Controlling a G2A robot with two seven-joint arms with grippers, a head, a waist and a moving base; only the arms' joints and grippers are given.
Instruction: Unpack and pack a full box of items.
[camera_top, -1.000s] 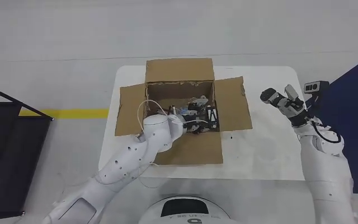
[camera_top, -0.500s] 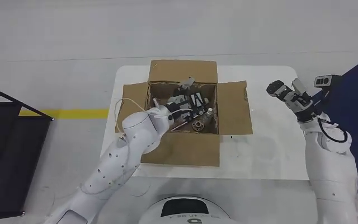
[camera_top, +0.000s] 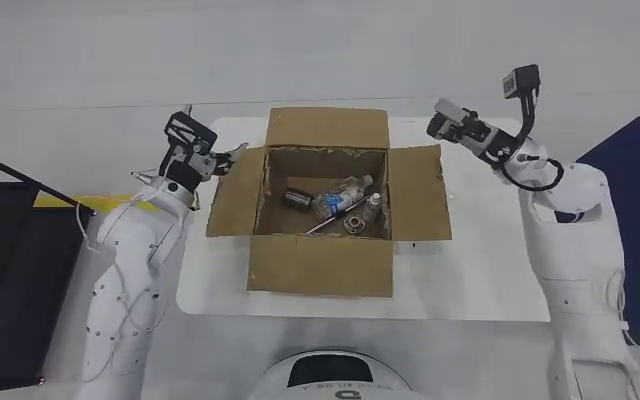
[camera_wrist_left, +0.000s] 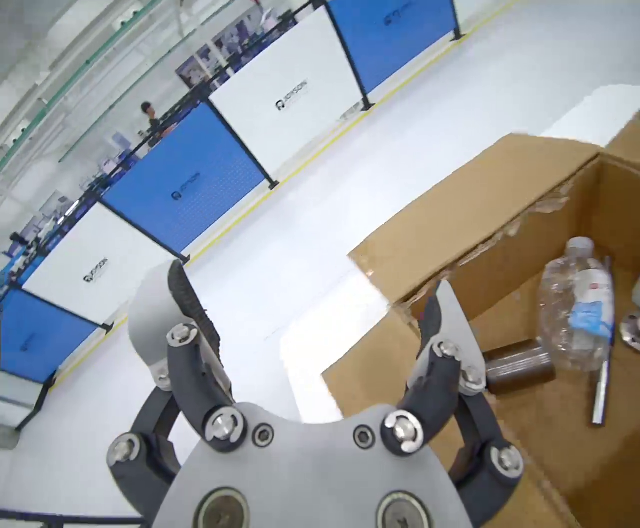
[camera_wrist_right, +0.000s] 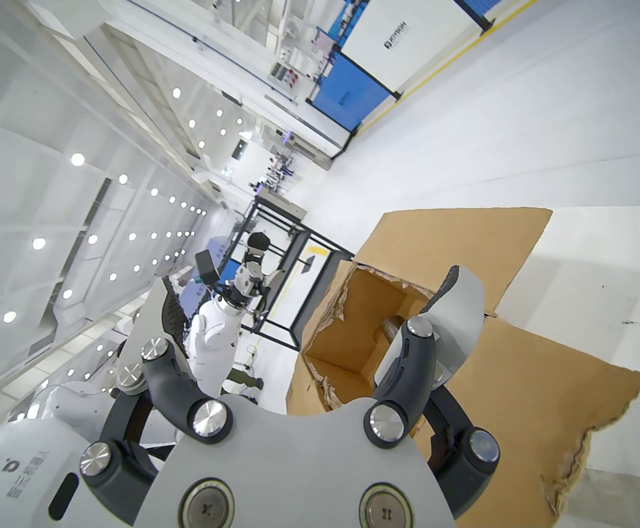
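An open cardboard box (camera_top: 325, 128) stands mid-table with all its flaps spread. Inside lie a clear plastic bottle (camera_top: 340, 193), a dark cylinder (camera_top: 298, 197), a thin metal rod (camera_top: 330, 223), a round metal part (camera_top: 353, 224) and a small bottle (camera_top: 373, 205). My left gripper (camera_top: 228, 155) hangs open and empty just outside the box's left flap. In the left wrist view the left gripper (camera_wrist_left: 307, 290) faces the box (camera_wrist_left: 475, 200), the bottle (camera_wrist_left: 575, 310) and the cylinder (camera_wrist_left: 520, 367). By the box's far right corner, my right gripper (camera_top: 438, 118) is raised and open with nothing in it. The same corner of the box (camera_wrist_right: 500, 380) shows past the right gripper (camera_wrist_right: 310, 295).
The white table (camera_top: 480, 270) has bare room to the right of the box and a strip along its front. A dark frame (camera_top: 30, 260) stands on the floor to the left, beside a yellow floor line (camera_top: 120, 202).
My left arm has come up out of the box and swung out to its left side, gripper empty. My right gripper has moved from the table's right edge to the box's far right corner.
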